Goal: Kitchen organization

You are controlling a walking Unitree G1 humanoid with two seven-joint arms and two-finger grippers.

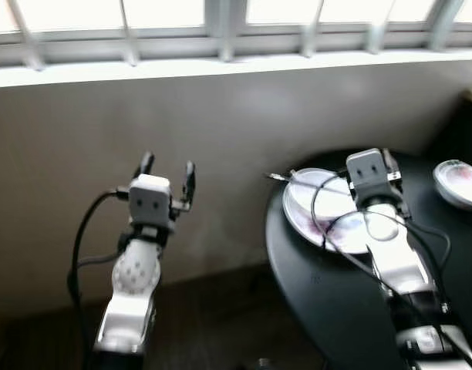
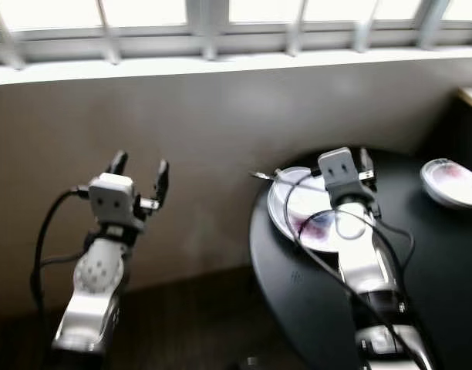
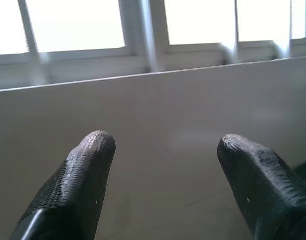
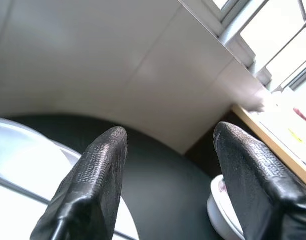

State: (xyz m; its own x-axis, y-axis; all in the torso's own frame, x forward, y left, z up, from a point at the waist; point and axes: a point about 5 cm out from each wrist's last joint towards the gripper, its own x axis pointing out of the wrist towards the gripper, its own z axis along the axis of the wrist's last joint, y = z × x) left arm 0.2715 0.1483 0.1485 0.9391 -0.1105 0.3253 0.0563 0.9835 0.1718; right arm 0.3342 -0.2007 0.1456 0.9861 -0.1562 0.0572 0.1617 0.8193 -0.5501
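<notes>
The right pincer (image 1: pixel 386 160) hovers spread over a white plate (image 1: pixel 317 206) on the round black counter (image 1: pixel 321 285). The left pincer (image 1: pixel 167 169), also spread, is raised toward the beige wall (image 1: pixel 220 123), beside the counter.

Up top we've got a row of bright windows (image 1: pixel 220 11) with pale frames, and a white sill (image 1: pixel 220 65) running right across the upper part of the frame. Below it there's a plain beige wall (image 1: pixel 220 146) taking up the middle. Lower left, dark floor (image 1: pixel 213 324). At the far right edge we can spot a light wooden counter edge (image 4: pixel 273 145).
</notes>
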